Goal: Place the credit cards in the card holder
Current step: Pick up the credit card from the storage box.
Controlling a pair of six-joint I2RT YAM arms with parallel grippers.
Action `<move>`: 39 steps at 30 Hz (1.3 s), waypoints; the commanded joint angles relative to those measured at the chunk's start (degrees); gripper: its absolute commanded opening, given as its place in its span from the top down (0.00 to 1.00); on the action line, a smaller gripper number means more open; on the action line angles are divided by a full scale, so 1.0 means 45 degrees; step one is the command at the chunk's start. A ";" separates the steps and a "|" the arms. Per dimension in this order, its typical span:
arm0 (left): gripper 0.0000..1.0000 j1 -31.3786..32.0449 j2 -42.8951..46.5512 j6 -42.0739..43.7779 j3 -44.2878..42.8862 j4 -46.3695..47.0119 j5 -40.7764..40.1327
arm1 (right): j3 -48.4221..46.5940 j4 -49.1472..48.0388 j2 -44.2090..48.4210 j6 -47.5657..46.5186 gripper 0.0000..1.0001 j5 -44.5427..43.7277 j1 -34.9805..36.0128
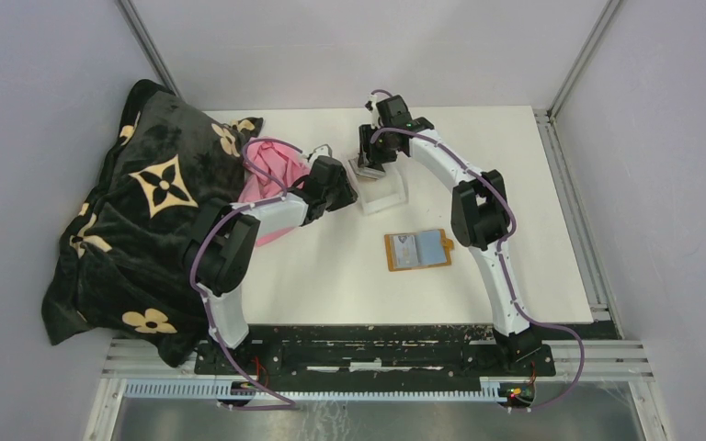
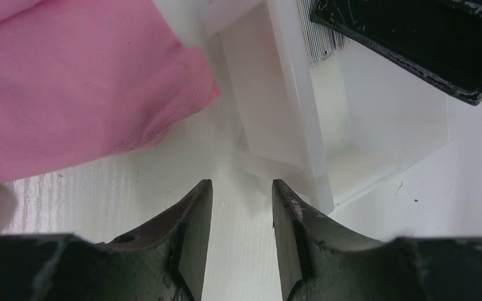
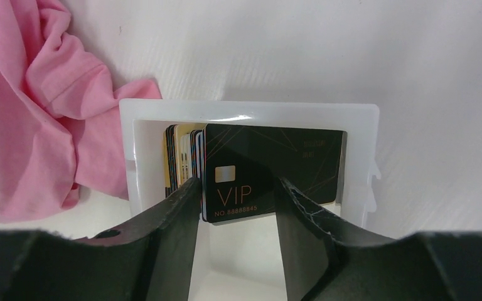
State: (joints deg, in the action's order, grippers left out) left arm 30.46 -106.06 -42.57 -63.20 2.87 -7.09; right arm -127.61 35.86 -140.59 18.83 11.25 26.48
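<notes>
The credit cards point(image 3: 270, 169) stand on edge as a small stack at the far end of a clear plastic tray point(image 3: 251, 111). A black VIP card faces my right wrist camera. My right gripper point(image 3: 237, 182) is open just above the tray, its fingers straddling the lower left part of the VIP card without closing on it. The card holder point(image 1: 418, 250) lies open and flat on the table, in front of the tray and to its right, with a bluish card in one panel. My left gripper point(image 2: 241, 185) is open and empty, low over the table at the tray's point(image 2: 289, 125) near corner.
A pink cloth point(image 1: 271, 179) lies left of the tray, touching its corner in the right wrist view point(image 3: 37, 113). A black blanket with cream flowers point(image 1: 138, 211) is heaped at the table's left side. The right gripper's black body point(image 2: 414, 37) shows in the left wrist view.
</notes>
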 commanded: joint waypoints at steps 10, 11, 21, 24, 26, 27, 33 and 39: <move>0.54 -0.0097 -0.0623 0.0123 -0.0809 0.0845 0.0397 | -0.1098 0.0742 -0.0290 0.0119 0.61 0.0525 0.0136; 0.54 -0.0097 -0.0656 0.0131 -0.0827 0.0848 0.0403 | -0.1195 0.0796 -0.0301 0.0140 0.62 0.0606 0.0164; 0.55 -0.0117 -0.0728 0.0185 -0.0876 0.0846 0.0512 | -0.1310 0.0939 -0.0018 0.0194 0.63 0.0820 0.0510; 0.55 -0.0122 -0.0694 0.0221 -0.0858 0.0846 0.0521 | -0.1272 0.0981 0.0046 0.0230 0.65 0.0829 0.0507; 0.55 -0.0104 -0.0689 0.0236 -0.0858 0.0846 0.0541 | -0.1228 0.0988 0.0112 0.0230 0.66 0.0821 0.0520; 0.55 -0.0108 -0.0689 0.0250 -0.0860 0.0846 0.0541 | -0.1231 0.1008 0.0145 0.0230 0.66 0.0831 0.0512; 0.55 -0.0108 -0.0651 0.0275 -0.0858 0.0826 0.0526 | -0.1206 0.1044 0.0375 0.0192 0.69 0.0785 0.0510; 0.56 -0.0141 -0.0594 0.0267 -0.0821 0.0826 0.0491 | -0.1232 0.1104 0.0553 0.0098 0.69 0.0725 0.0495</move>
State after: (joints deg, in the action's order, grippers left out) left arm 29.95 -109.19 -42.57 -64.88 3.62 -5.43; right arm -131.15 39.83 -141.18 18.81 13.47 28.12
